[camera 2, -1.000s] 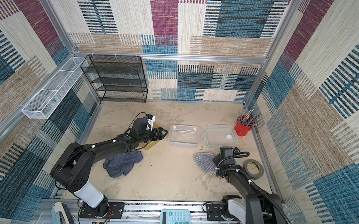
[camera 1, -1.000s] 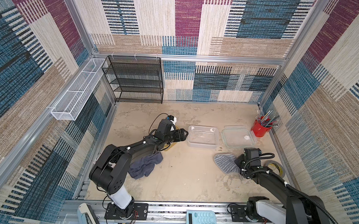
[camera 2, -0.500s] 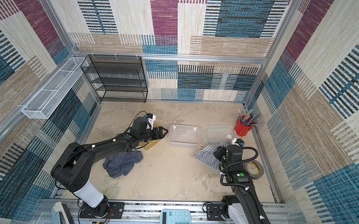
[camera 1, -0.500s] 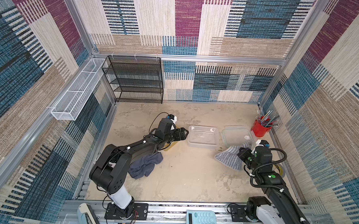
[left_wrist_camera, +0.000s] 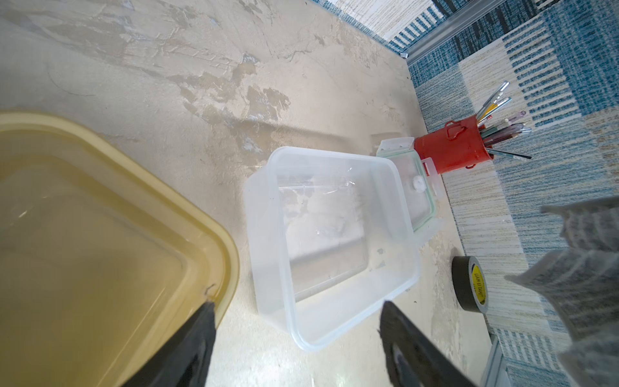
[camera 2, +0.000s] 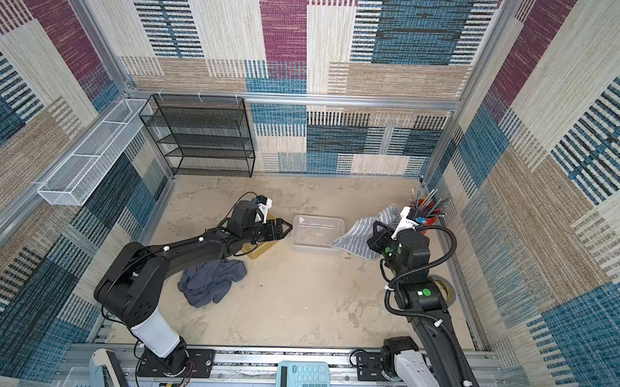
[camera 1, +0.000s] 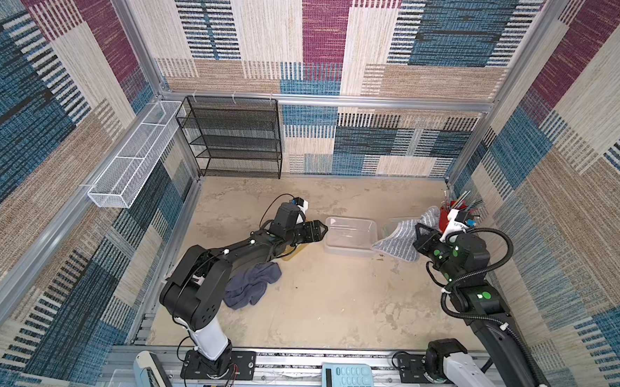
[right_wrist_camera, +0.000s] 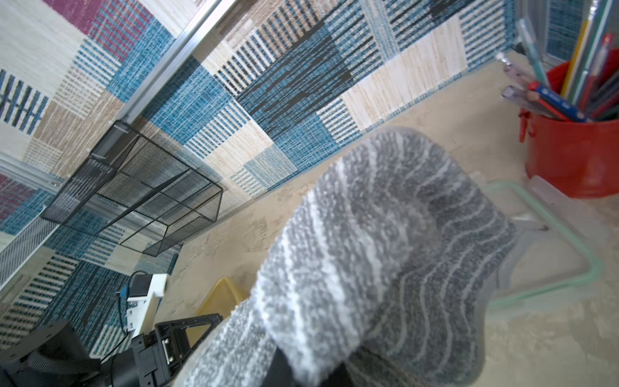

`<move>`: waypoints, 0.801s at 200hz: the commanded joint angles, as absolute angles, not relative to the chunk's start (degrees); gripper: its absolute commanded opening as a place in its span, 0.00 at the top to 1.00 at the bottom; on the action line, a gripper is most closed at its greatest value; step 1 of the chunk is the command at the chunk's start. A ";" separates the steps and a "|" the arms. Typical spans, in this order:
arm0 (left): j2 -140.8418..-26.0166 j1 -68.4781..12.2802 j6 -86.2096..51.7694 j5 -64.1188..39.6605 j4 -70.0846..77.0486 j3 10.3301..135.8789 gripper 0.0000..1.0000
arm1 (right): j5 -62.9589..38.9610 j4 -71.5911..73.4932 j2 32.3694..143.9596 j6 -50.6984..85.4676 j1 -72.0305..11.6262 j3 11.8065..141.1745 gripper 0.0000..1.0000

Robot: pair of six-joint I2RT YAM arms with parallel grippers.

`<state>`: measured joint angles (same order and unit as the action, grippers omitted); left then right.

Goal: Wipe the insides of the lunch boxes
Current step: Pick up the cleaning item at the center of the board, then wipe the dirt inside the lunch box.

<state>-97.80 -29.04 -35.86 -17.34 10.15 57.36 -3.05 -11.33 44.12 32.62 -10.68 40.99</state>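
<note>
**Left wrist view: both boxes open, no wiping contact yet**

The clear lunch box (left_wrist_camera: 264, 234) sits lidless on the table, and nothing is inside it. The amber lunch box (left_wrist_camera: 100, 234) is just beside it, also open and also empty. My left gripper (left_wrist_camera: 296, 304) is spread wide and holds nothing, low over the gap between the two boxes, with one finger above the amber corner. The clear lid (left_wrist_camera: 418, 191) lies flat past the clear box, touching the red pen cup (left_wrist_camera: 452, 147), with a tape roll (left_wrist_camera: 469, 288) nearby.

In a top view my right gripper (camera 1: 416, 231) is clamped on the striped grey cloth (camera 1: 401, 235). The cloth is held up off the table, draping over the lid, and its low corner is at the clear box's end. A dark blue cloth (camera 1: 252, 286) lies bunched by my left arm, untouched.

My read on progress:
- Lids are off and the cloth is in hand, so prep looks done.
- The cloth is in neither box.
- I can't tell whether either inside has been wiped.
- I count both boxes as left to do, and the clear one looks likely first.
</note>
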 commanded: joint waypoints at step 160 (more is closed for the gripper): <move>-106.65 -30.65 -32.60 -19.42 1.78 65.45 0.51 | -7.76 -7.44 82.19 -2.24 -25.00 61.05 1.00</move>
<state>-106.04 -30.55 -34.87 -20.03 3.92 64.95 -6.00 -7.44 78.56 2.20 -24.32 59.33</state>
